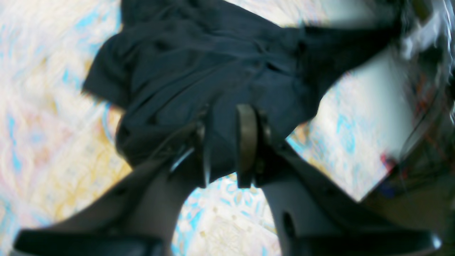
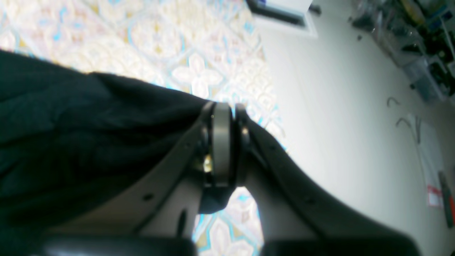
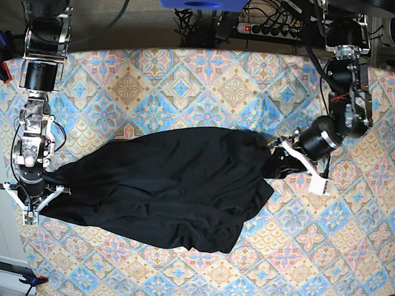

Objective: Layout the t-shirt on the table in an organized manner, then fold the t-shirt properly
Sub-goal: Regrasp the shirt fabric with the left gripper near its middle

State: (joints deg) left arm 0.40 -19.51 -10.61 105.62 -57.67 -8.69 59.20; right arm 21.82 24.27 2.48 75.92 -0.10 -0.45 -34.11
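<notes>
Base view, table: a large rectangular surface [image 3: 188, 74] with a pastel diamond-tile cloth is seen beneath both grippers.
T-shirt: a plain black soft-fabric garment [image 3: 169, 186] is spread between the two grippers.
Left gripper [image 1: 225, 149]: its jaws are parted, with black fabric lying below them.
Right gripper [image 2: 224, 142]: its jaws are closed on the t-shirt's edge.

Left end effector [image 1: 227, 156] raised at base view's right, jaws parted slightly. Right end effector [image 2: 224, 142] at that view's left, jaws closed, wrist angled downward.
</notes>
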